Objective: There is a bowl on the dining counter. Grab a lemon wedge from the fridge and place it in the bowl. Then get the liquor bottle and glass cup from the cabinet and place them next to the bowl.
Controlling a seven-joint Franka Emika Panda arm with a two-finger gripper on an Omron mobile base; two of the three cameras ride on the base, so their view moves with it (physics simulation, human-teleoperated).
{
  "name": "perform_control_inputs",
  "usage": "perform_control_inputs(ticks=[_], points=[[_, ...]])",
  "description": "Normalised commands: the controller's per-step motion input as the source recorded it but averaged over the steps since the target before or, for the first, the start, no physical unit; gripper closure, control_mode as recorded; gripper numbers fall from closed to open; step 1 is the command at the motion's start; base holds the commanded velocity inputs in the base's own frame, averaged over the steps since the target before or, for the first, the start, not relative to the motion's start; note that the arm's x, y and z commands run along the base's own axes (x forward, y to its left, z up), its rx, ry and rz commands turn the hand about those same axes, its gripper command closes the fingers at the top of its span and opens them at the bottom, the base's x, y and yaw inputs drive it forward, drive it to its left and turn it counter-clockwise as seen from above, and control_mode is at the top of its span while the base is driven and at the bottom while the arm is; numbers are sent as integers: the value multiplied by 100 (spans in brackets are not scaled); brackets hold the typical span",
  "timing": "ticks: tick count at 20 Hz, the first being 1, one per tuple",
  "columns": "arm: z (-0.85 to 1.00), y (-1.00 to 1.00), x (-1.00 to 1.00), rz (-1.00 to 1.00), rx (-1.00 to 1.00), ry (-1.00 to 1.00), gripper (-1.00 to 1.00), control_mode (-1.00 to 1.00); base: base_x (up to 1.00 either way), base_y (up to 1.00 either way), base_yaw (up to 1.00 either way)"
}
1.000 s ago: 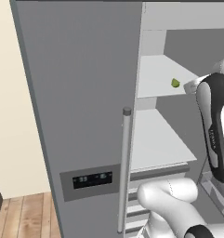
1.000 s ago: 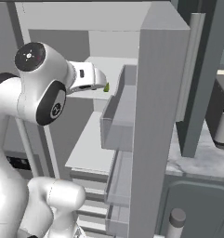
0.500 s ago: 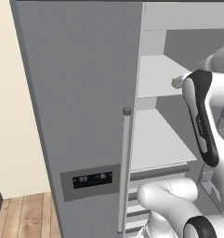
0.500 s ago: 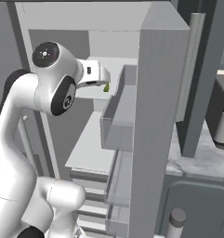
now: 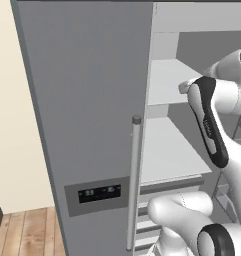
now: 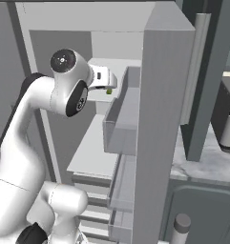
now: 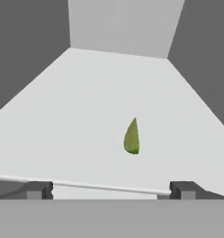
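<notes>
The fridge (image 5: 92,100) has its left door closed and its right side open. A small green-yellow lemon wedge (image 7: 132,137) lies on the white upper shelf (image 7: 85,107), standing on its cut edge. In the right base view the lemon wedge (image 6: 109,91) is a green speck just below my hand. My gripper (image 7: 111,190) is open at the shelf's front edge, a short way from the wedge, with nothing between its fingertips (image 7: 183,189). In the right base view the gripper (image 6: 110,82) reaches into the fridge at upper-shelf height. The bowl, dining counter, liquor bottle, glass cup and cabinet are out of view.
The open right door (image 6: 164,119) with its grey bins (image 6: 123,124) stands close to the right of my arm. Grey side walls flank the shelf. A lower shelf (image 5: 167,155) and drawers sit beneath. A dark appliance (image 6: 228,119) stands on the stone counter at far right.
My arm has swung further into the fridge and my hand has moved closer to the wedge. In the left base view the forearm now covers the wedge. The jaws stayed open.
</notes>
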Motion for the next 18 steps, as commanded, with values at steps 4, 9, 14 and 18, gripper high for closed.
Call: perform_control_inputs(ticks=[4,9,14,18], points=[[0,-2,36,-4,1,0,-100,-100,0,0,0],[-6,-11,25,-6,0,1,-100,-100,0,0,0],[-18,-9,4,-5,0,0,-100,-100,0,0,0],[-19,-2,1,-4,0,0,-100,-100,0,0,0]])
